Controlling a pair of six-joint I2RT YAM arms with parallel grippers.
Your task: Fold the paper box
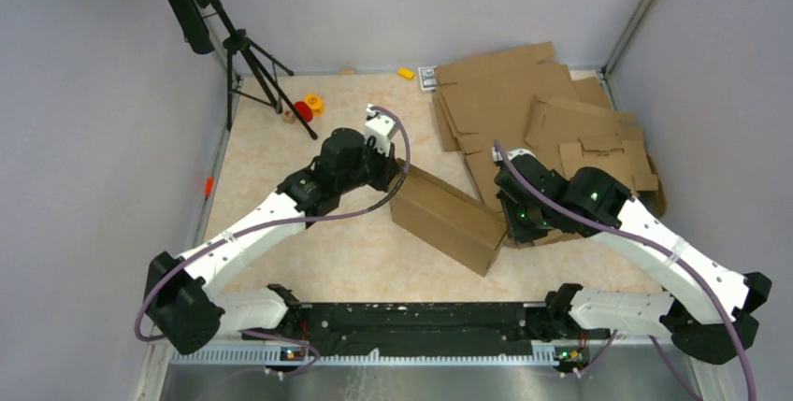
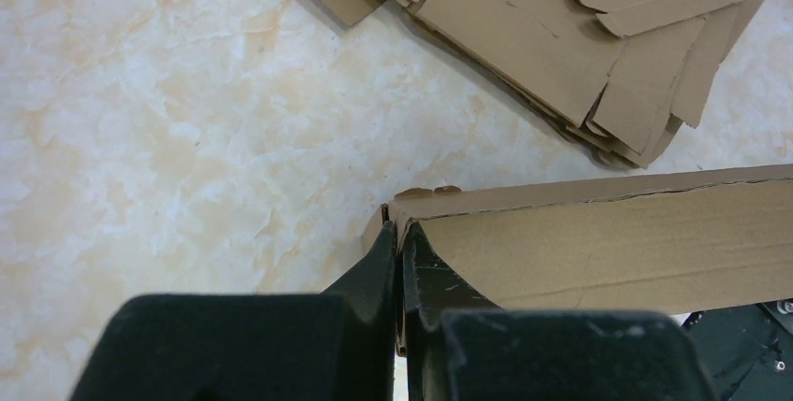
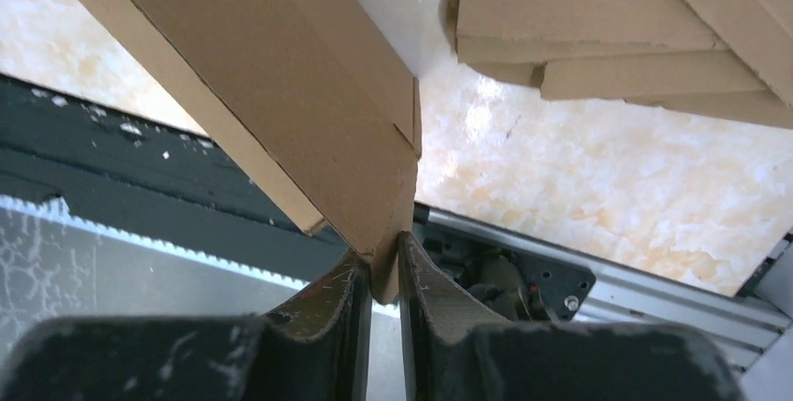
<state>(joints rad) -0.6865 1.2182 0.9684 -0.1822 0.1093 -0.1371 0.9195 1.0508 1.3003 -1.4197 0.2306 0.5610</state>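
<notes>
L gripper (image 2: 400, 240) clenching paper box (image 1: 447, 218) end away from blank pile (image 1: 542, 111), R gripper (image 3: 382, 263) pinching pile-side corner; needing firm grips, slow even push on creases

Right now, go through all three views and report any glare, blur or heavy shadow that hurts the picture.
Top external: even light, sharp, faint shadow beside the paper box. Left wrist: the left hand is dark and slightly soft, the box edge beyond it crisp. Right wrist: a patch of table at the top is blown out white; the right hand is blurred.
</notes>
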